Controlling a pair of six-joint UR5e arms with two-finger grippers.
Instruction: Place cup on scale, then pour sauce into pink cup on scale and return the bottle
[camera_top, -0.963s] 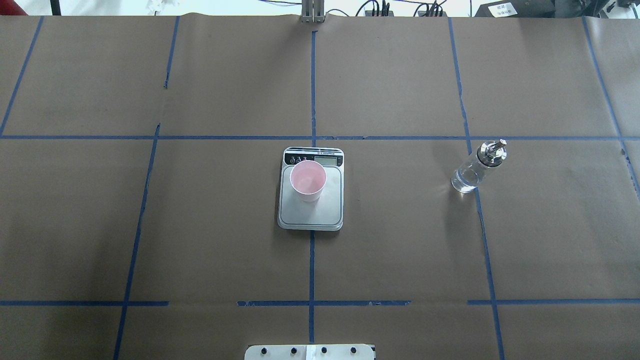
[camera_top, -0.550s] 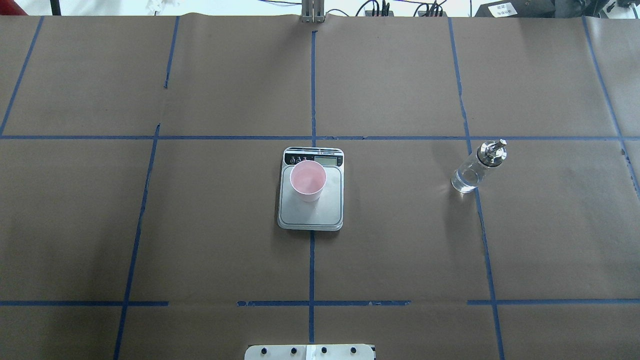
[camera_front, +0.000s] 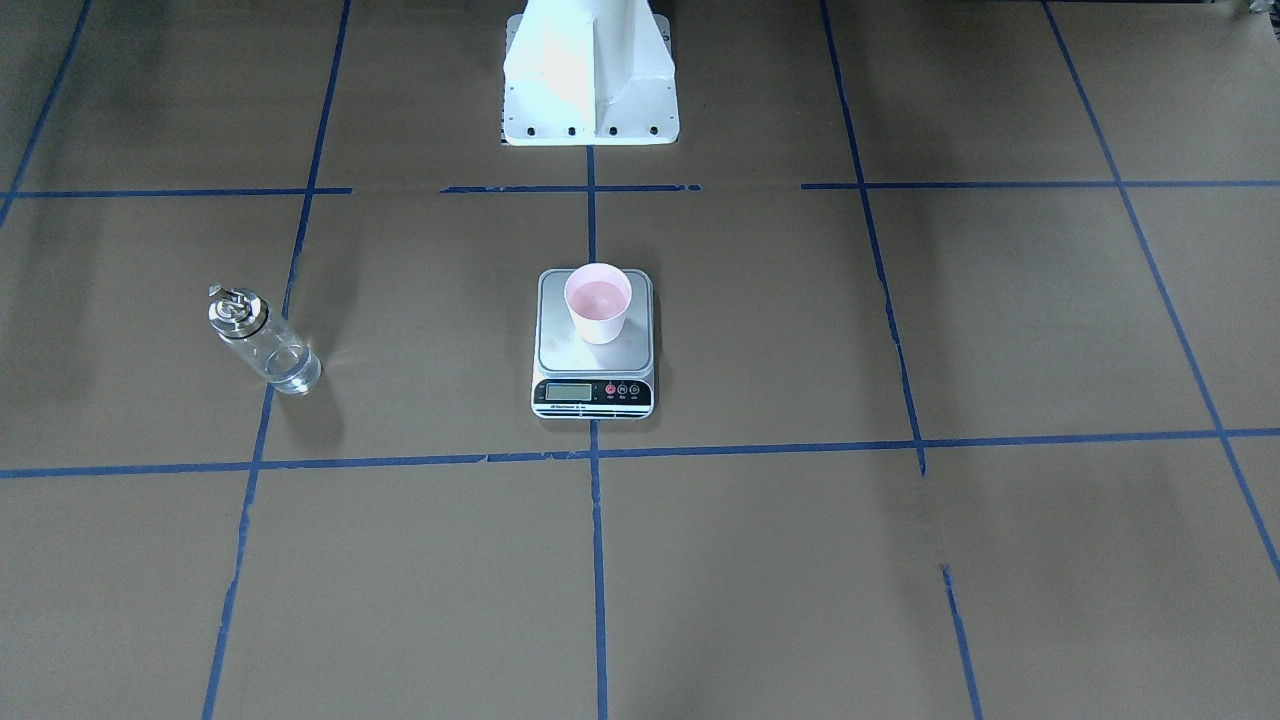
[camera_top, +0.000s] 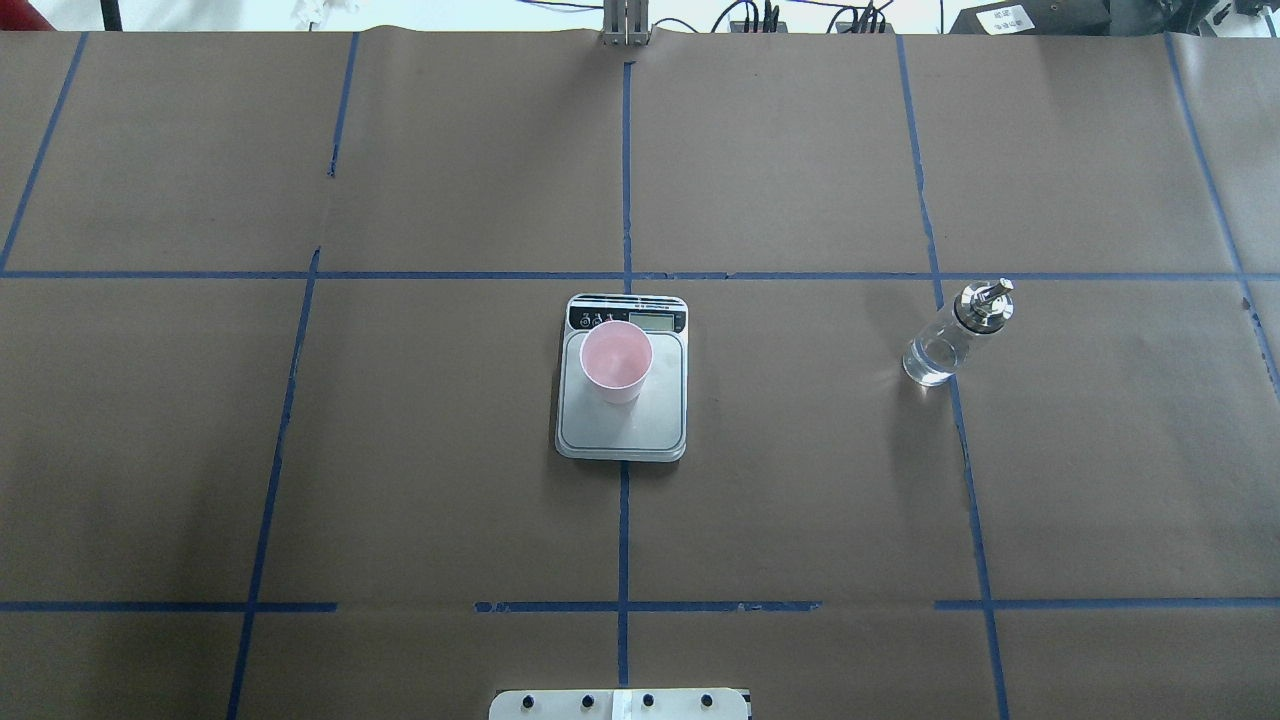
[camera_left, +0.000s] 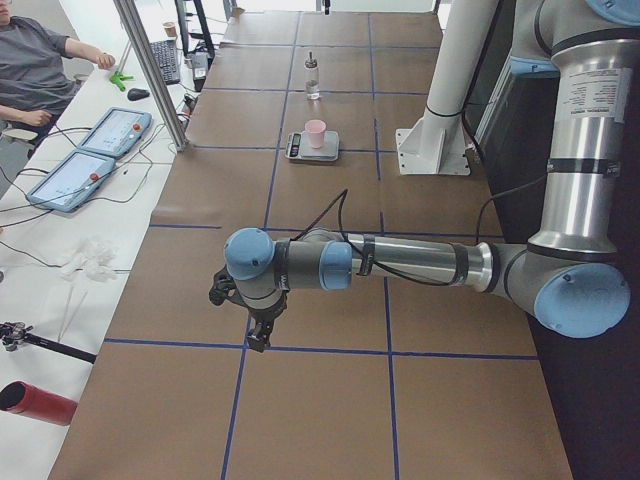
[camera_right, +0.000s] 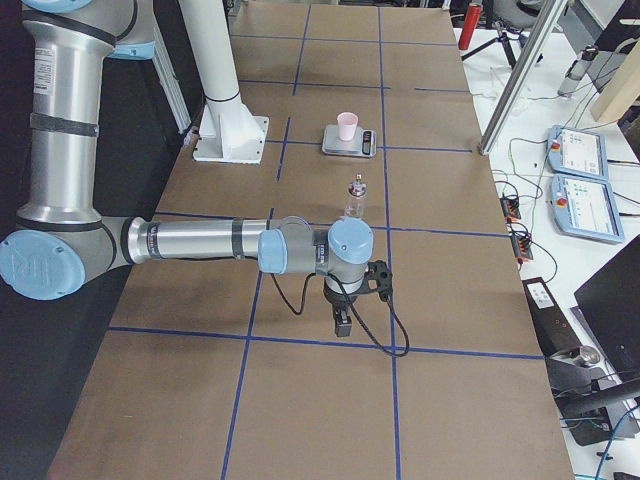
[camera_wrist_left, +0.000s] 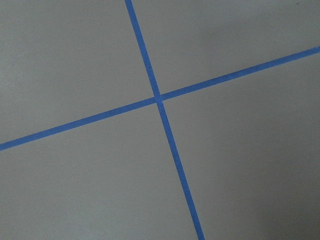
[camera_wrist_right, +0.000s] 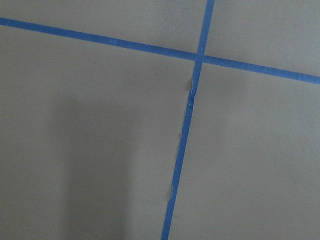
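1. The cup (camera_top: 616, 360) stands upright on the scale (camera_top: 622, 435), on the part of the plate nearest the display. It is well apart from both claws, about midway between them along the tabletop (camera_top: 400, 480).
2. The bottle (camera_top: 950, 340) stands upright and free on the tabletop. It is on the side of the right claw (camera_right: 342, 325) that faces the scale, and much closer to that claw than the cup is. Nothing touches it. Clear sauce (camera_top: 928, 362) fills its lower part.
3. Progress, as I judge it: the cup-on-scale step is done. The cup's inside shows only pale pink, so I cannot tell whether clear sauce is in it. The bottle stands alone and both arms are drawn away. That fits either a finished pour with the bottle returned, or a pour not yet begun. If it has not begun, grasping, pouring and returning the bottle are all left to do.
4. The left claw (camera_left: 258, 335) hangs over the robot's left end of the tabletop, far from every task thing. Its forearm lies low and level, and its wrist points down.
5. The right arm mirrors this at the opposite end, forearm level and claw pointing down.
6. Each wrist camera sees only bare tabletop and a crossing of blue tape (camera_wrist_left: 160, 97).
7. Both claws show only in the side views, so I cannot tell whether either is released or clenched. Nothing is seen in either one.
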